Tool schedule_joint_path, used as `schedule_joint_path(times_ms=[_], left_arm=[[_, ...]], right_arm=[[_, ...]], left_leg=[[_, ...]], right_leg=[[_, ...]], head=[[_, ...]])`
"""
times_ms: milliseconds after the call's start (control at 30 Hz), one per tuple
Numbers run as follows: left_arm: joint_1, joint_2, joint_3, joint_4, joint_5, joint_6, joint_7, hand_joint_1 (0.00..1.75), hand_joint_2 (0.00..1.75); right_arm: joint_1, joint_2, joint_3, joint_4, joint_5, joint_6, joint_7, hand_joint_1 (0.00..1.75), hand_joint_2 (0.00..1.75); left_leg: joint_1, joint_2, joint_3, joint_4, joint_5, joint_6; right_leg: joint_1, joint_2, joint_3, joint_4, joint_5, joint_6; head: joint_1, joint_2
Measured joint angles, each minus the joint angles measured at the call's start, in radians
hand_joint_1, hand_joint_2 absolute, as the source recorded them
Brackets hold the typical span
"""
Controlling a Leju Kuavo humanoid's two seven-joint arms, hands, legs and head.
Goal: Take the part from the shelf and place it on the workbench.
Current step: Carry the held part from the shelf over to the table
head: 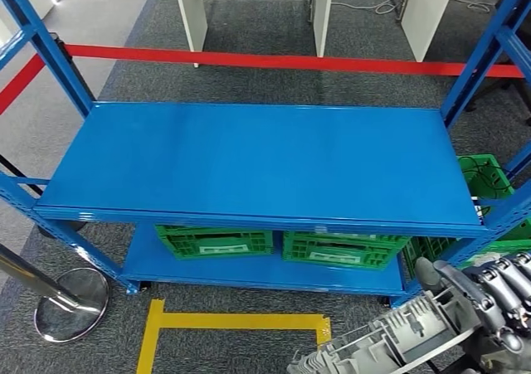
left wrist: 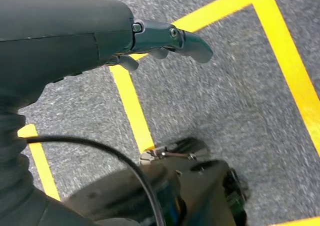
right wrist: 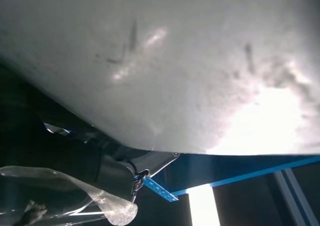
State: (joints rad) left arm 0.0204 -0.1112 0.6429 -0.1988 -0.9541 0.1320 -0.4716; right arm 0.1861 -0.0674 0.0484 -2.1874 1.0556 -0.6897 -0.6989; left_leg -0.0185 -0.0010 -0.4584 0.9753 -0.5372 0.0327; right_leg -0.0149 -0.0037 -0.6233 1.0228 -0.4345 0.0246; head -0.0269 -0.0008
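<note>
The right hand has its silver-grey fingers wrapped over one end of a long grey ribbed part, which sticks out leftward across the bottom of the head view, in front of the blue shelf and above the carpet. In the right wrist view a broad pale grey face of the part sits close over the camera.

It looks like a rigid casting or moulding, stiff and probably fairly heavy, and held by one end it will tend to droop and twist. A grip nearer its middle, across the ribs, would likely carry it steadier.

The left hand hangs over the floor by yellow floor tape, fingers extended and holding nothing.

Green crates sit on the lower shelf.
</note>
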Motion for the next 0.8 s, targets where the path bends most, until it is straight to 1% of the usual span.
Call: schedule_joint_path(times_ms=[33,67,100,133,167,200,233,267,300,333,367,400,433,500,533,567,600,633,667,700,733,767,800], left_arm=[[-0.001,0.000,0.000,0.000,0.000,0.000,0.000,0.00,1.75],[-0.002,0.000,0.001,0.001,0.000,0.000,-0.001,0.00,1.75],[-0.003,0.000,0.001,0.001,0.000,0.000,-0.001,0.00,1.75],[-0.003,0.000,0.001,0.001,0.001,0.000,-0.001,0.00,1.75],[-0.003,0.000,0.001,0.001,0.001,0.001,-0.001,0.00,1.75],[-0.003,-0.001,0.001,0.001,0.001,0.001,-0.001,0.00,1.75],[-0.003,-0.001,0.002,0.001,0.003,0.002,-0.001,0.00,1.75],[-0.003,-0.002,0.002,0.001,0.004,0.002,-0.001,0.00,1.75],[-0.003,-0.003,0.003,0.001,0.008,0.003,-0.001,0.00,1.75],[-0.005,-0.004,0.005,0.001,0.013,0.004,-0.001,0.00,1.75],[-0.008,-0.007,0.008,0.001,0.019,0.008,0.001,0.00,1.75],[-0.013,-0.013,0.014,0.001,0.027,0.015,0.007,0.00,1.75],[-0.021,-0.022,0.020,0.001,0.033,0.024,0.015,0.00,1.75],[-0.039,-0.040,0.029,0.001,0.040,0.039,0.034,0.00,1.75],[-0.046,-0.047,0.031,0.001,0.042,0.043,0.039,0.00,1.75],[-0.051,-0.053,0.035,0.001,0.044,0.044,0.041,0.00,1.75],[-0.054,-0.057,0.039,0.001,0.046,0.044,0.041,0.00,1.75],[-0.056,-0.060,0.043,0.001,0.048,0.044,0.041,0.00,1.75],[-0.057,-0.062,0.047,0.001,0.048,0.043,0.039,0.00,1.75],[-0.058,-0.062,0.049,0.001,0.048,0.042,0.037,0.00,1.75],[-0.059,-0.062,0.050,0.001,0.049,0.041,0.035,0.00,1.75],[-0.059,-0.062,0.051,0.001,0.049,0.041,0.034,0.00,1.75],[-0.060,-0.061,0.051,0.001,0.050,0.041,0.033,0.00,1.75]], right_arm=[[0.003,0.000,0.000,0.005,-0.010,0.000,0.000,1.75,1.75],[0.005,0.000,0.000,0.010,-0.021,0.000,0.001,1.75,1.75],[0.006,0.000,0.001,0.016,-0.032,0.000,0.001,1.75,1.75],[0.007,0.000,0.002,0.023,-0.043,0.000,0.001,1.75,1.75],[0.007,0.000,0.003,0.030,-0.052,0.000,0.001,1.75,1.75],[0.007,0.000,0.004,0.037,-0.059,0.000,0.002,1.75,1.75],[0.008,0.000,0.006,0.043,-0.065,0.000,0.002,1.75,1.75],[0.007,0.000,0.008,0.049,-0.069,0.000,0.002,1.75,1.75],[0.007,0.000,0.010,0.055,-0.073,0.000,0.002,1.75,1.75],[0.005,0.000,0.012,0.060,-0.078,0.000,0.002,1.75,1.75],[0.000,0.000,0.017,0.066,-0.084,0.000,0.002,1.75,1.75],[-0.007,0.000,0.023,0.074,-0.089,0.000,0.002,1.75,1.75],[-0.016,0.000,0.032,0.086,-0.093,0.000,0.002,1.75,1.75],[-0.034,0.000,0.052,0.113,-0.098,0.000,0.002,1.75,1.75],[-0.043,0.001,0.062,0.125,-0.100,0.000,0.001,1.75,1.75],[-0.051,0.001,0.071,0.135,-0.104,0.000,0.002,1.75,1.75],[-0.058,0.001,0.079,0.143,-0.107,0.000,0.002,1.75,1.75],[-0.064,0.001,0.087,0.152,-0.109,0.000,0.002,1.75,1.75],[-0.067,0.001,0.094,0.159,-0.111,0.000,0.002,1.75,1.75],[-0.069,0.001,0.100,0.167,-0.113,0.000,0.002,1.75,1.75],[-0.071,0.001,0.106,0.174,-0.115,0.000,0.002,1.75,1.75],[-0.073,0.001,0.111,0.181,-0.117,0.000,0.002,1.75,1.75],[-0.076,0.001,0.115,0.187,-0.119,0.000,0.003,1.75,1.75]], left_leg=[[0.002,0.002,-0.005,-0.008,0.013,0.004],[0.005,0.004,-0.013,-0.015,0.028,0.007],[0.007,0.007,-0.024,-0.018,0.040,0.010],[0.007,0.007,-0.038,-0.016,0.050,0.013],[0.007,0.009,-0.053,-0.013,0.060,0.013],[0.008,0.010,-0.069,-0.009,0.069,0.011],[0.009,0.012,-0.085,-0.004,0.077,0.009],[0.011,0.013,-0.102,0.003,0.085,0.006],[0.013,0.013,-0.117,0.013,0.090,0.001],[0.014,0.012,-0.132,0.024,0.095,-0.004],[0.013,0.012,-0.145,0.036,0.099,-0.010],[0.012,0.011,-0.154,0.047,0.105,-0.015],[0.010,0.011,-0.162,0.052,0.112,-0.020],[0.011,0.008,-0.171,0.057,0.122,-0.030],[0.012,0.007,-0.176,0.064,0.109,-0.036],[0.015,0.005,-0.184,0.087,0.077,-0.042],[0.017,0.004,-0.195,0.126,0.029,-0.047],[0.018,0.004,-0.207,0.182,-0.024,-0.051],[0.020,0.004,-0.217,0.245,-0.067,-0.054],[0.021,0.004,-0.220,0.296,-0.087,-0.055],[0.021,0.004,-0.212,0.323,-0.083,-0.055],[0.021,0.004,-0.190,0.316,-0.060,-0.053],[0.021,0.004,-0.153,0.276,-0.029,-0.049]], right_leg=[[0.000,0.001,-0.007,0.006,-0.014,0.006],[0.000,0.002,-0.017,0.028,-0.044,0.011],[-0.001,0.003,-0.033,0.070,-0.090,0.014],[-0.002,0.003,-0.050,0.129,-0.138,0.019],[-0.003,0.002,-0.063,0.191,-0.172,0.024],[-0.005,0.002,-0.067,0.240,-0.184,0.028],[-0.006,0.002,-0.059,0.261,-0.173,0.033],[-0.009,0.002,-0.032,0.245,-0.146,0.037],[-0.012,0.002,0.012,0.195,-0.117,0.041],[-0.014,0.001,0.064,0.128,-0.107,0.045],[-0.014,0.003,0.111,0.060,-0.109,0.044],[-0.014,0.004,0.141,0.013,-0.121,0.040],[-0.012,0.005,0.151,-0.011,-0.134,0.034],[-0.012,0.003,0.134,-0.016,-0.129,0.013],[-0.013,0.001,0.123,-0.015,-0.121,0.003],[-0.014,-0.002,0.113,-0.016,-0.112,-0.008],[-0.014,-0.003,0.102,-0.016,-0.101,-0.016],[-0.013,-0.003,0.091,-0.016,-0.090,-0.020],[-0.012,-0.003,0.079,-0.015,-0.077,-0.022],[-0.011,-0.003,0.066,-0.014,-0.065,-0.022],[-0.010,-0.004,0.051,-0.012,-0.053,-0.021],[-0.010,-0.004,0.035,-0.010,-0.042,-0.020],[-0.009,-0.004,0.020,-0.008,-0.032,-0.018]], head=[[0.001,0.000],[0.003,0.000],[0.004,0.000],[0.005,0.000],[0.006,0.000],[0.005,0.000],[0.005,0.000],[0.006,0.000],[0.006,0.000],[0.006,0.000],[0.006,0.000],[0.006,0.000],[0.005,0.000],[0.006,0.000],[0.005,0.000],[0.004,0.000],[0.003,0.000],[0.002,0.000],[0.001,0.000],[0.002,0.000],[0.001,0.000],[0.001,0.000],[0.001,0.000]])
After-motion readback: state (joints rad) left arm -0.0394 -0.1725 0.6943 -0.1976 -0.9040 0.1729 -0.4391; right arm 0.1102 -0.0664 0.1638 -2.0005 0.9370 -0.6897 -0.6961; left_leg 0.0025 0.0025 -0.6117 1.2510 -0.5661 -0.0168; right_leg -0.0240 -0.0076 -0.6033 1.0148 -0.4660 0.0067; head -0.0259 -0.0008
